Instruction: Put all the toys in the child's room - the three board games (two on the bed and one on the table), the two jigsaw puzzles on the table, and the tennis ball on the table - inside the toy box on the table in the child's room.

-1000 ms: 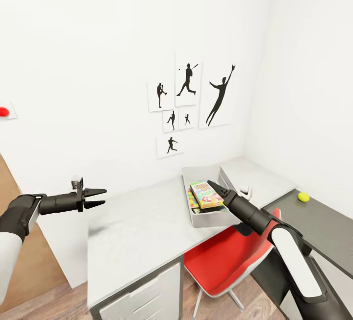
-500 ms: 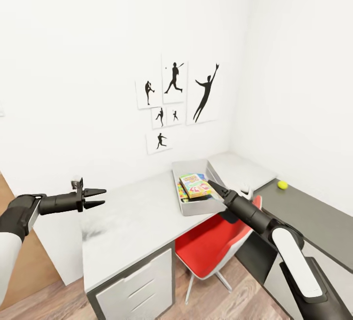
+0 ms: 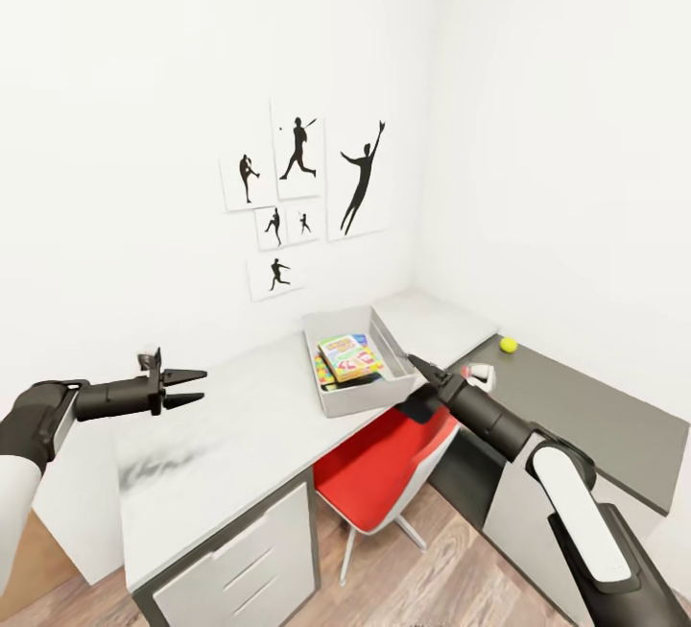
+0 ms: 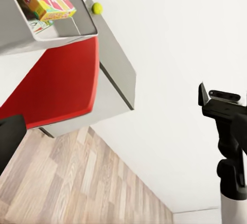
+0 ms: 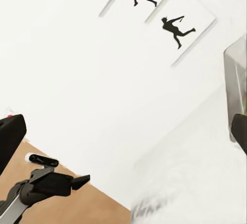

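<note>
One long pale worktop [image 3: 240, 435] fills the lower middle of the head view and carries the grey toy box [image 3: 357, 403] near its far end, at about five o'clock from the black silhouette pictures [image 3: 302, 190]. Inside the toy box lies a board game [image 3: 347, 356] with bright cartoon print, tilted over other colourful flat pieces. A red chair [image 3: 379, 473] stands at six o'clock from the toy box. The tennis ball [image 3: 508, 345] sits alone on the darker side worktop [image 3: 585, 416], at three o'clock from the toy box and well apart from it.

The ball is probably light, springy and quick to roll, so a hold squarely across its middle looks safest. The right jaws [image 3: 415, 361] hover at the box's near corner, empty; how far they part I cannot tell. The ball lies at about two o'clock from them. The left jaws [image 3: 188, 388] hang wide open and empty, well apart at nine o'clock
</note>
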